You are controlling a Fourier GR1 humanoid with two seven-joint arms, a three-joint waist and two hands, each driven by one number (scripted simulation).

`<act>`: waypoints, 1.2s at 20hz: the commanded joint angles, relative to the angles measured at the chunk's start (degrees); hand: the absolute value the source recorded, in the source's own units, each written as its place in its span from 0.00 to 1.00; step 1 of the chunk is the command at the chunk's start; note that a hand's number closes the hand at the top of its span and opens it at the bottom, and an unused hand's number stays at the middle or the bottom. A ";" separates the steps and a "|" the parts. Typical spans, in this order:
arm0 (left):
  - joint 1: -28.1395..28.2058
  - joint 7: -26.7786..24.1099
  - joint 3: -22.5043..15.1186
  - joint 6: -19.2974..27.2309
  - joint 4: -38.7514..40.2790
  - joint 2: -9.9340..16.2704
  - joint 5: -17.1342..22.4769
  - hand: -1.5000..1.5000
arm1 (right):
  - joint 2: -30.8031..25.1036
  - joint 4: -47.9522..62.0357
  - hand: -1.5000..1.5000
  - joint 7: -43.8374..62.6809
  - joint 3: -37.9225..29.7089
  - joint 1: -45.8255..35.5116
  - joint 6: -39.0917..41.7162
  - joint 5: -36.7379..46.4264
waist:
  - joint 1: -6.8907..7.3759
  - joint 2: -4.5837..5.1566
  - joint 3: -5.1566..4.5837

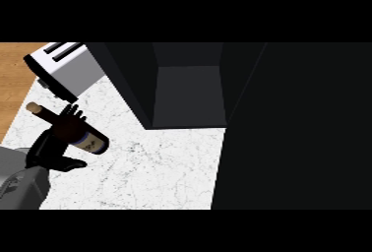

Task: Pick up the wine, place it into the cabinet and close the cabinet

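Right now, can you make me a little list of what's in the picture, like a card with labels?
holding: left hand curled round the wine bottle
bottle: tilted, cork end toward the upper left, label end lower right, above the counter
cabinet: dark cabinet, open, nothing seen inside
nearby: toaster at the counter's back left
right hand: not in the picture

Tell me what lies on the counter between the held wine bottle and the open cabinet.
Nothing: in the head view, only bare white marbled counter separates the dark, cork-topped wine bottle, held in the left hand, from the open dark cabinet.
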 commanded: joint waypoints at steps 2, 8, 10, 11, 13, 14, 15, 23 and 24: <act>0.43 -7.49 -1.03 -2.97 3.53 0.29 -2.22 0.00 | -1.04 -5.80 0.00 6.23 -1.93 -1.65 -1.12 -4.72 | 0.22 -0.06 -0.01; -3.68 -7.63 0.62 -3.55 8.26 -1.13 -0.53 1.00 | -0.41 -4.92 0.00 6.02 0.89 -1.95 -1.26 -3.02 | -0.33 0.08 -0.10; -2.50 -8.73 -0.36 -6.67 7.84 -0.44 -1.14 1.00 | -0.17 -3.08 0.00 4.48 -1.67 -1.71 -1.39 -4.39 | 0.13 0.05 -0.03; -3.10 -10.20 -1.40 -4.73 7.58 -3.19 -2.19 1.00 | 0.13 -1.14 0.00 2.86 -1.16 -3.79 -1.48 -3.45 | 0.09 0.13 -0.06; -3.84 -10.00 -2.33 -5.09 6.57 -1.10 -3.29 1.00 | -0.11 -5.16 0.00 6.13 0.16 -1.69 -1.90 -2.83 | -0.10 -0.07 -0.03; -2.66 -12.06 -3.37 -4.81 5.25 -2.32 -4.14 1.00 | 0.01 -6.31 0.00 5.65 -1.65 1.04 -1.29 -5.13 | -0.27 -0.10 0.02; -2.83 -13.56 -5.31 -4.95 3.88 -0.69 -6.45 1.00 | 0.94 -4.06 0.00 4.32 0.97 -0.94 -2.37 -1.56 | -0.14 -0.05 -0.06; -0.76 -24.21 -8.15 2.07 -2.09 -1.82 -9.40 1.00 | 0.27 -2.50 0.00 3.37 -0.49 -0.13 -1.26 -3.74 | 0.74 -0.19 0.04; -0.26 -24.05 -8.04 7.29 -2.46 -6.28 -9.07 1.00 | -0.91 -3.69 0.00 2.75 -2.35 1.55 0.66 -5.99 | 0.67 -0.21 0.10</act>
